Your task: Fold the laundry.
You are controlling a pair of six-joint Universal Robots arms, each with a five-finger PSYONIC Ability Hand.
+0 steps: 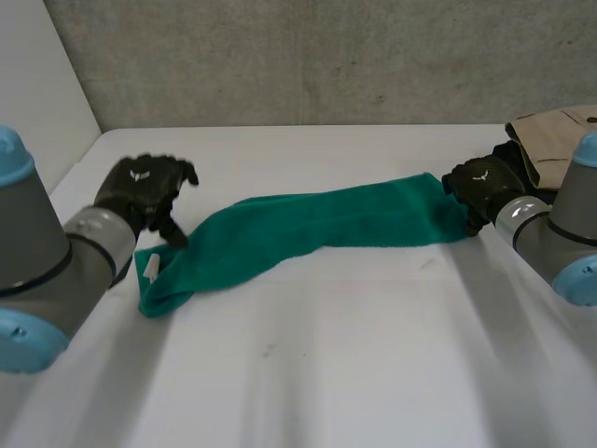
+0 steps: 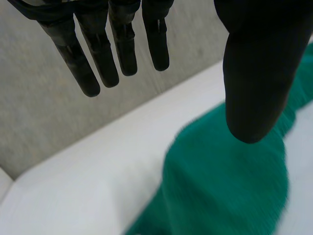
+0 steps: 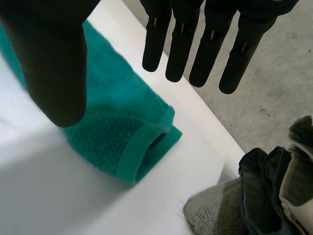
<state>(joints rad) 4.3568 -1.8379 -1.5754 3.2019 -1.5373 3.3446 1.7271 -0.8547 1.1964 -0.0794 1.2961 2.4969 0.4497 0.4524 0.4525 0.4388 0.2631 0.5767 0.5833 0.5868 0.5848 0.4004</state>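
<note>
Green towel [image 1: 308,224]: lies on the white surface [image 1: 326,364] as a long, loosely bunched strip, running from near the left edge across to under the right hand. A small white tag [image 1: 151,268] shows at its left end.

Left hand [image 1: 145,187]: at that left end, fingers straight and set apart from the thumb, holding nothing. Contact between thumb tip and cloth cannot be confirmed.

Right hand [image 1: 480,184]: over the towel's right end, fingers likewise straight, thumb apart, nothing gripped. The hemmed end lies doubled on the surface beneath it.

Obstruction noted: a pile of other laundry [image 1: 555,140] occupies the far right corner, just beside the right hand. It consists of beige and dark garments with a grey cloth [image 3: 215,215] at its foot, near the towel's end but apart from it.

A grey concrete wall [image 1: 280,56] runs behind the far edge.
</note>
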